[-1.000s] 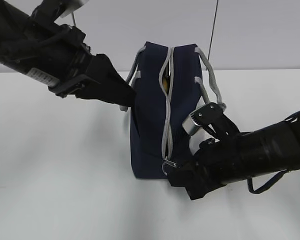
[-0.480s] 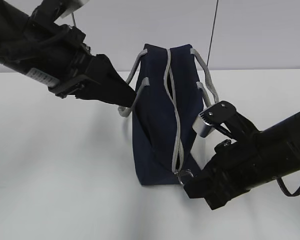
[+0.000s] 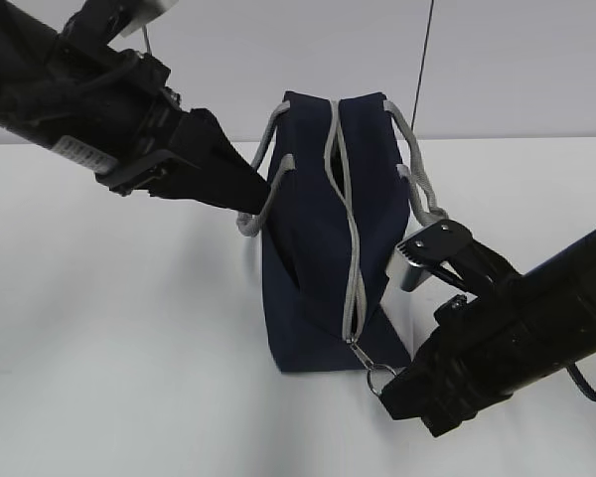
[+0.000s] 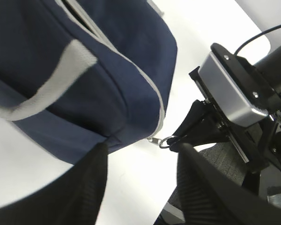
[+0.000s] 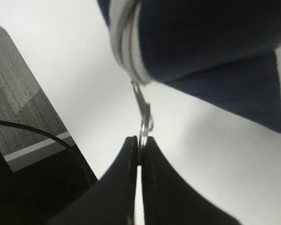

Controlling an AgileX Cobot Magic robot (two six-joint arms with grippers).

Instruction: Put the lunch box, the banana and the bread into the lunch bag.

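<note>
Zipper ring [image 5: 145, 125] drawn lower, right claw [image 5: 139, 152] pinching it, navy fabric lunch bag [image 3: 313, 248], left claw [image 4: 140, 161] spread.

Boxy navy-blue fabric lunch bag [image 3: 313, 258]: pale grey zipper strip [image 3: 350, 238], grey webbing handles [image 3: 417, 179]. Small metal zipper pull ring [image 5: 145, 123]: silver. Matte black right gripper [image 5: 140, 154]; matte black left gripper [image 3: 253, 194]. Plain white tabletop [image 3: 119, 348].
</note>
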